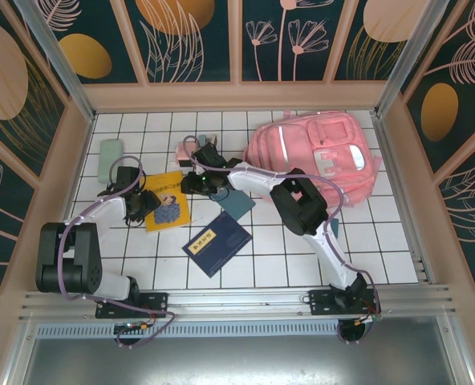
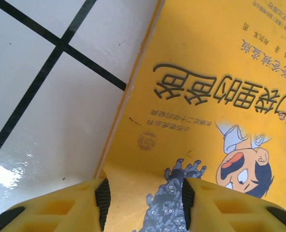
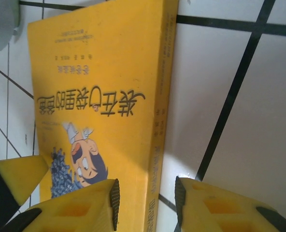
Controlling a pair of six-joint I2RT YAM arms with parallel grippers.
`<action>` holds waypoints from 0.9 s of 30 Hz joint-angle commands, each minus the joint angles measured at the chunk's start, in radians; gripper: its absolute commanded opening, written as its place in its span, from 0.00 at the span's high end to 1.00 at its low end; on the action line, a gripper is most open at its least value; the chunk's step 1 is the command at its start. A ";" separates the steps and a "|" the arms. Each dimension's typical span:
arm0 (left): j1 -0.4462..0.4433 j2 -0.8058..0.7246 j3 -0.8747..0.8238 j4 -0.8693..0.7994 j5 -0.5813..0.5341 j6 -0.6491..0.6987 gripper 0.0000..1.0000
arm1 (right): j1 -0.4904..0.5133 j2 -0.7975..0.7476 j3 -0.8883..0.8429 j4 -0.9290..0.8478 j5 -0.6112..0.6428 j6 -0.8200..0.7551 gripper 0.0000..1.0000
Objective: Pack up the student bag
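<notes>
The left gripper (image 2: 145, 198) stands astride the edge of the yellow book (image 2: 220, 96), jaws apart. I cannot tell whether they pinch it. The right gripper (image 3: 147, 198) straddles the same book's spine, jaws apart, with bare tile showing between spine and pad. Seen from overhead, the pink student bag (image 1: 318, 160) lies flat, well to the right of the book and farther back.

Bare tiles on the bench (image 1: 374, 241) run along its near right side and its far-left row. The middle is crowded: a yellow book (image 1: 171, 202), a blue book (image 1: 217, 242) and a teal notebook (image 1: 239, 202) lie close together, and the right arm (image 1: 302, 207) slants across towards them. The student bag (image 1: 318, 156) fills the far right corner, seemingly leaving no gap at the edge. A pale green case (image 1: 109, 159) sits far left.
</notes>
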 commanded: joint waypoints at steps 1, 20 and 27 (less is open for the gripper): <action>0.002 0.041 -0.058 0.022 0.078 -0.010 0.55 | 0.015 0.033 0.036 -0.011 0.010 0.017 0.62; 0.001 0.025 -0.019 -0.112 -0.042 0.025 0.50 | 0.023 0.021 -0.009 -0.027 0.062 0.024 0.61; 0.002 0.043 -0.057 -0.023 0.076 0.004 0.64 | 0.025 0.030 -0.029 0.026 -0.034 0.069 0.61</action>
